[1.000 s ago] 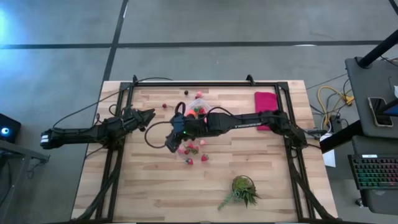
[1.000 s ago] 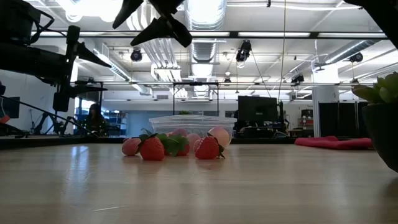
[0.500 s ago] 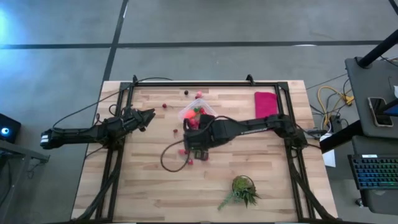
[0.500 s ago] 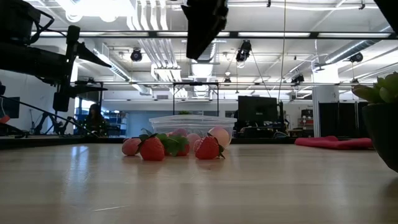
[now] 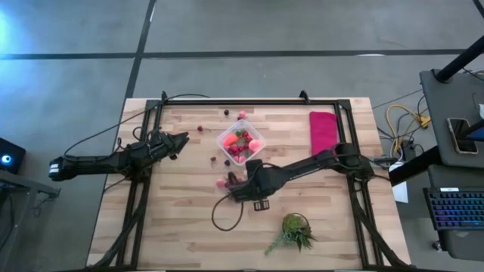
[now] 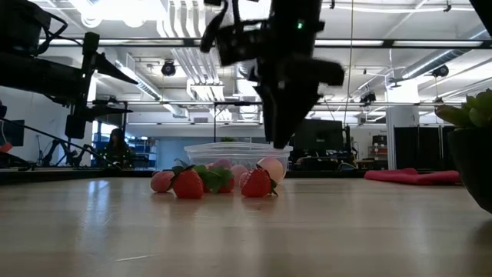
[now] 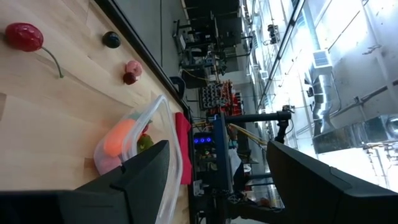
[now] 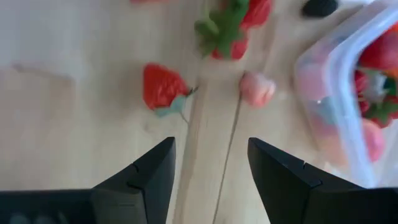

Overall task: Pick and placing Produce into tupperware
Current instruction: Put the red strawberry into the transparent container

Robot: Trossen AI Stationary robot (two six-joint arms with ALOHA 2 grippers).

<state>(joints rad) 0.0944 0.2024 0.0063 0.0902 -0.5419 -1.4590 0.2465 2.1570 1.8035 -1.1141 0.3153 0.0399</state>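
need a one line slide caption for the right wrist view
Right gripper, fingers open, above red toy strawberry beside clear plastic tupperware.

Bare pale wooden tabletop (image 5: pixel 181 219) wide open toward the near edge, small clear square plastic tub (image 5: pixel 240 143) and loose red toy strawberries (image 5: pixel 224 181) crowding the middle, green spiky potted plant (image 5: pixel 296 230) blocking one near corner, flat magenta cloth (image 5: pixel 323 130) far off.
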